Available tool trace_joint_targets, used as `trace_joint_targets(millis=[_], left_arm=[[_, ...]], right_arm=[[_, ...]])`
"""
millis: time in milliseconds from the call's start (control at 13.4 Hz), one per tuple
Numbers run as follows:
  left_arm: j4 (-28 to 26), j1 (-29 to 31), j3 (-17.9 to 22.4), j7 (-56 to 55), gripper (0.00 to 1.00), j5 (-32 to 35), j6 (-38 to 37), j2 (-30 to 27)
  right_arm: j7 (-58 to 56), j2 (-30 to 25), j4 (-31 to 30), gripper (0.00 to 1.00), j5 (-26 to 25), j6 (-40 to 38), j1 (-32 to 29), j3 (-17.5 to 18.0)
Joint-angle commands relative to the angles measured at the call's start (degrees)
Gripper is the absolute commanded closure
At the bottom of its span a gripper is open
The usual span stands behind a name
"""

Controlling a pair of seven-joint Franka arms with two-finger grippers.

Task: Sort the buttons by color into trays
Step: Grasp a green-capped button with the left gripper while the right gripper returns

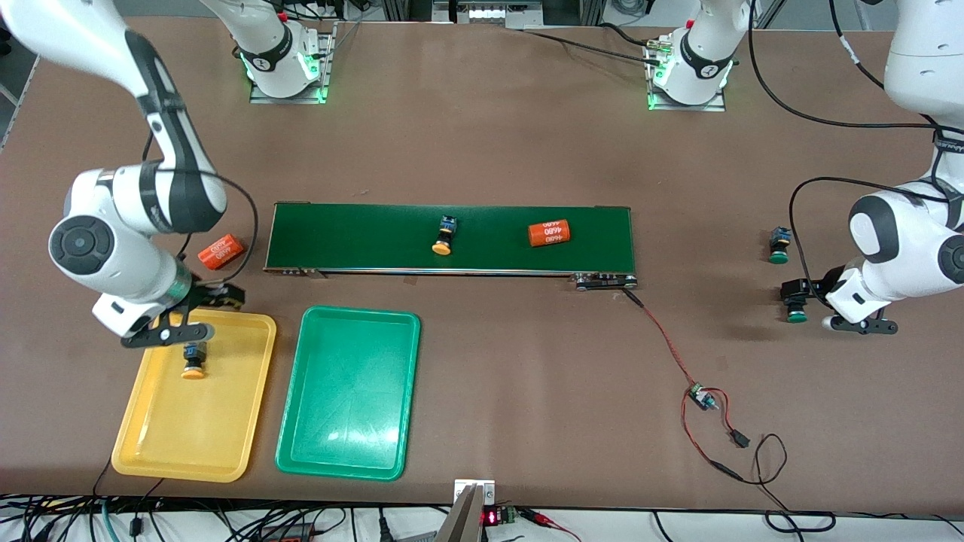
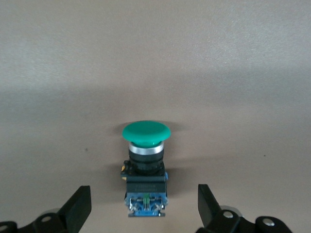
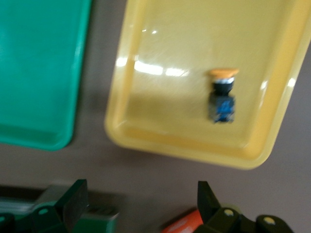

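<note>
An orange-capped button (image 1: 194, 361) (image 3: 222, 94) lies in the yellow tray (image 1: 151, 452) (image 3: 160, 145). My right gripper (image 1: 197, 315) (image 3: 141, 187) hangs open and holds nothing, over that tray's edge nearest the conveyor. A second orange button (image 1: 444, 235) lies on the conveyor belt (image 1: 361, 241). The green tray (image 1: 350, 444) (image 3: 39, 73) holds nothing. At the left arm's end of the table lie two green buttons. My left gripper (image 1: 832, 307) (image 2: 144, 194) is open and low over one green button (image 1: 795, 302) (image 2: 146, 133), with a finger on each side of its body and a gap to each. The other green button (image 1: 779, 246) lies just farther from the camera.
One orange numbered cylinder (image 1: 548, 232) lies on the belt. Another orange numbered cylinder (image 1: 222, 251) (image 3: 187, 223) lies on the table by the belt's end, close to my right gripper. A red-and-black wire with a small board (image 1: 700, 395) trails from the belt toward the front edge.
</note>
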Motion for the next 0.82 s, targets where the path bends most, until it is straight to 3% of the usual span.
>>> trace_joint_targets(millis=[0,75,150,299,523,748], left_arm=[[-0.8,0.3,0.1,3.5,0.15,-1.9,3.0,1.2],[-0.8,0.3,0.1,4.0,0.45,-1.8,3.0,1.6],[-0.8,0.2,0.0,4.3,0.59,-1.9,2.9,1.8],[-0.7,0.1,0.0,4.1,0.71,-1.9,2.4,1.8],[0.3,-0.3,-1.6,3.2,0.74,-1.8,-2.1,0.2],[1.9,-0.2,-6.8,-1.5,0.74,-1.9,-12.3,-3.7]], right_arm=[[7.8,-5.3,-2.6,0.0,4.1,-7.2,5.4,-0.4],[9.7,-6.3,-2.9,0.0,5.8,-8.9,6.5,-0.4],[10.8,-7.3,-3.6,0.0,7.0,-9.7,7.7,-0.4],[13.7,-8.7,-5.6,0.0,8.8,-9.3,9.7,-0.3],[20.9,-9.5,-6.5,0.0,10.7,-7.8,14.7,-0.3],[29.8,-8.8,-7.3,0.0,10.7,-4.8,19.7,-0.3]])
